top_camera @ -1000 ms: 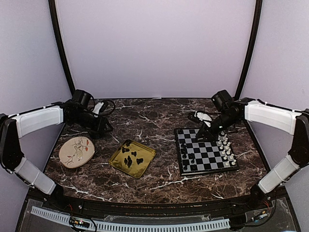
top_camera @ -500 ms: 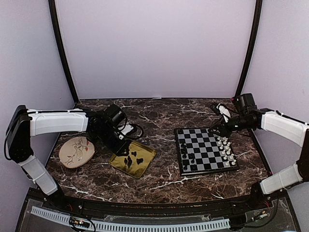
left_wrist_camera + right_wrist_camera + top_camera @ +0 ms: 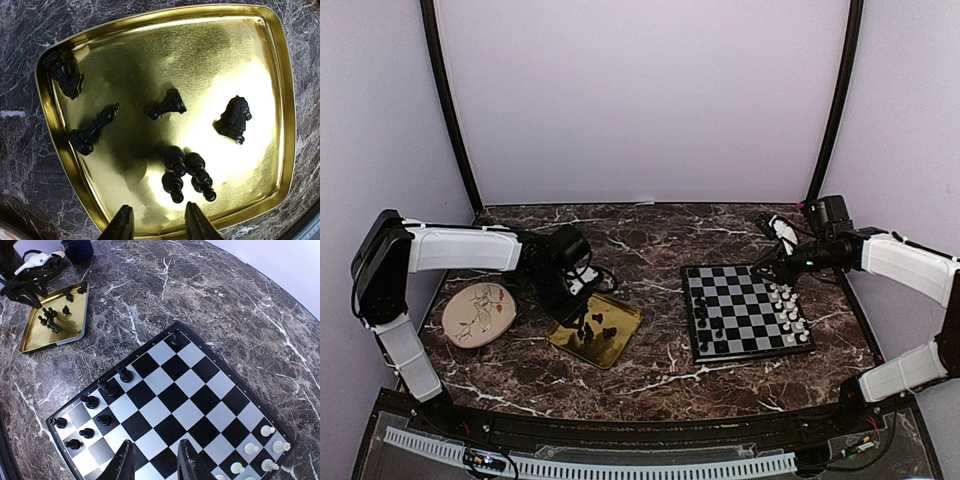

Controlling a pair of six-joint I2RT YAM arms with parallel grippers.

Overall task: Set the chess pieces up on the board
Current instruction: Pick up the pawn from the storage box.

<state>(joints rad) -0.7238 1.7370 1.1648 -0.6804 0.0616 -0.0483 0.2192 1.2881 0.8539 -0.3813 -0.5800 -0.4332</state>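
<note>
The board (image 3: 748,300) lies right of centre on the marble table. Several black chess pieces (image 3: 89,401) stand along its left side, one more (image 3: 175,339) at the far corner. White chess pieces (image 3: 790,308) line its right side. More black pieces lie in the gold tray (image 3: 287,100): a knight (image 3: 233,119), a pawn (image 3: 167,106), a bishop (image 3: 92,132) and a cluster of pawns (image 3: 187,172). My left gripper (image 3: 159,225) hangs open over the tray's left edge, just short of the cluster. My right gripper (image 3: 155,462) is open and empty above the board (image 3: 175,395).
A round floral plate (image 3: 480,312) lies left of the gold tray (image 3: 622,342). The left arm reaches across between plate and tray. Dark frame posts stand at the back corners. The right arm (image 3: 900,255) comes in from the right edge.
The left arm came down over the gold tray. The right arm drew back from the board's far corner toward the right.
</note>
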